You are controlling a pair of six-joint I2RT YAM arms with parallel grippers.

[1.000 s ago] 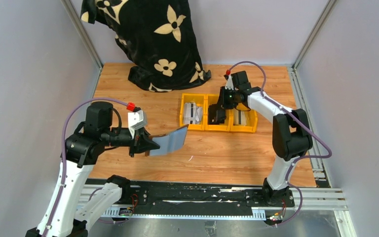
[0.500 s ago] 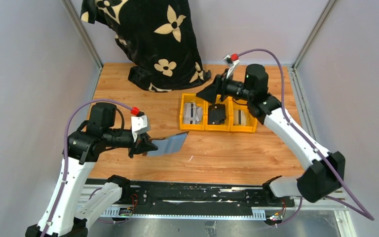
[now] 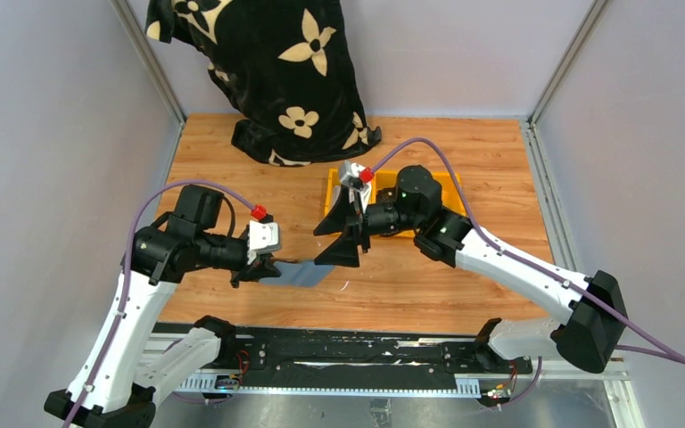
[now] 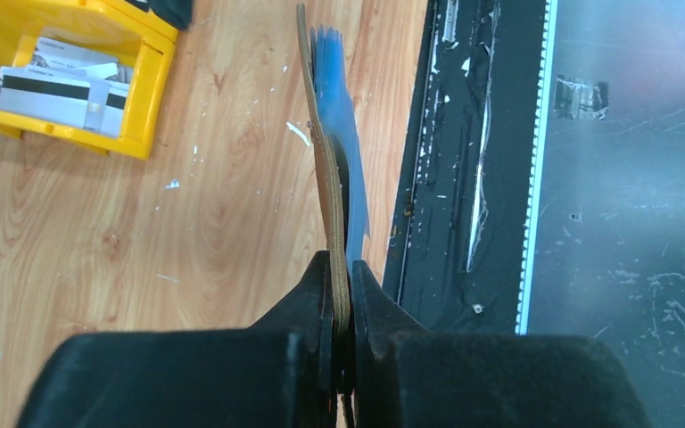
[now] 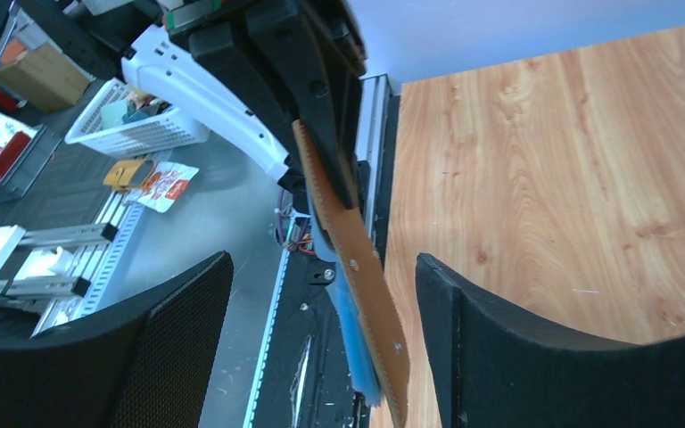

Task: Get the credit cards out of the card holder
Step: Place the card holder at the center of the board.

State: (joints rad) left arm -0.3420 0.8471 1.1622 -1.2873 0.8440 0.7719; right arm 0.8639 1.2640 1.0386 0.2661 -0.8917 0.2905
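Note:
My left gripper is shut on one end of the brown card holder, holding it edge-up well above the table. Bluish clear sleeves fan out from its inner side. My right gripper is open. In the right wrist view the card holder has its free end between the two wide-apart fingers, touching neither. Pale credit cards lie in a yellow bin. I cannot tell whether any card sits in the sleeves.
The yellow bins stand behind the right wrist, mostly hidden by the arm. A black cloth with cream flowers is heaped at the back. The black base rail runs along the near table edge.
The right arm has swung from over the bins toward the left and near side, opening its jaws around the holder's free end. The left gripper has lowered the holder slightly.

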